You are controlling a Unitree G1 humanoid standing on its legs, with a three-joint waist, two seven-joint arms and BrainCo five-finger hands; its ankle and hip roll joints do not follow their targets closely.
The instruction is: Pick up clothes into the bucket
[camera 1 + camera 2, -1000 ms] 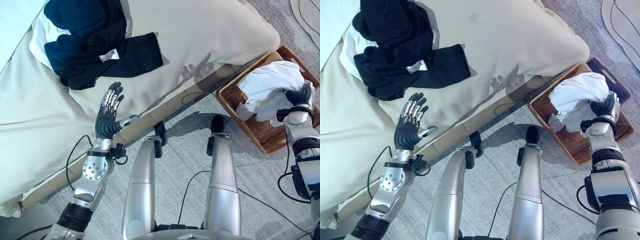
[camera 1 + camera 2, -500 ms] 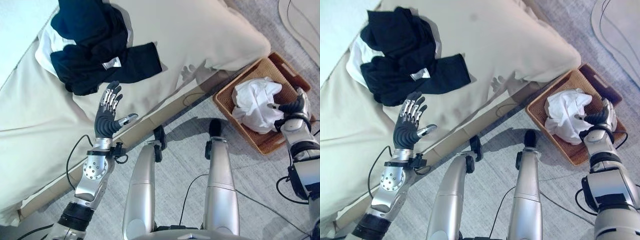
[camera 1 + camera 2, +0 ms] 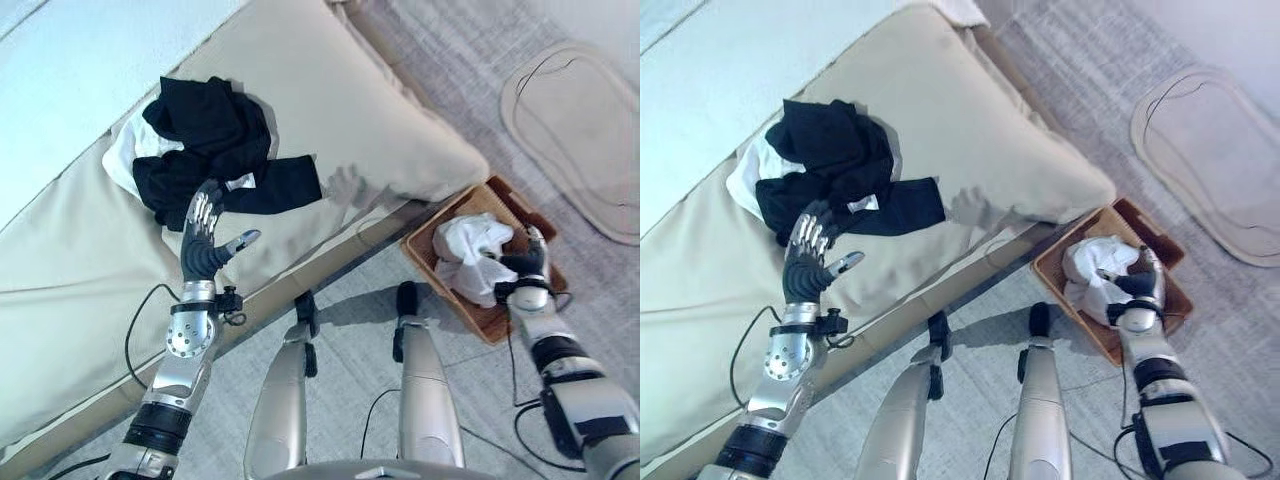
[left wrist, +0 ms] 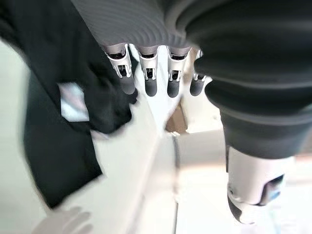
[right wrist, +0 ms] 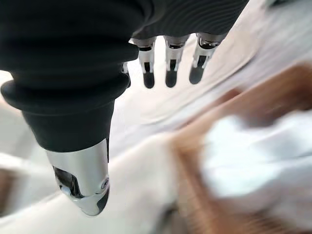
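A heap of black clothes [image 3: 212,148] lies on the beige bed [image 3: 330,90], partly over a white garment [image 3: 122,165]. My left hand [image 3: 203,240] is open just at the heap's near edge, fingertips [image 4: 148,84] straight and holding nothing, with the black cloth [image 4: 58,126] just past them. On the floor to the right stands a brown wicker basket [image 3: 525,215] with a crumpled white cloth [image 3: 470,250] inside. My right hand [image 3: 527,266] hovers over the basket's near right side, its fingers [image 5: 169,73] straight and apart from the white cloth [image 5: 253,156].
The bed's wooden front edge [image 3: 330,255] runs diagonally between the bed and the grey carpet [image 3: 350,330]. A pale oval rug [image 3: 575,130] lies on the floor at the far right. The bed beyond the black heap is covered by a white blanket.
The camera has lifted and shifted. My right hand let go of the white cloth, which now sits in the basket. My left hand has moved up to the edge of the black clothes.
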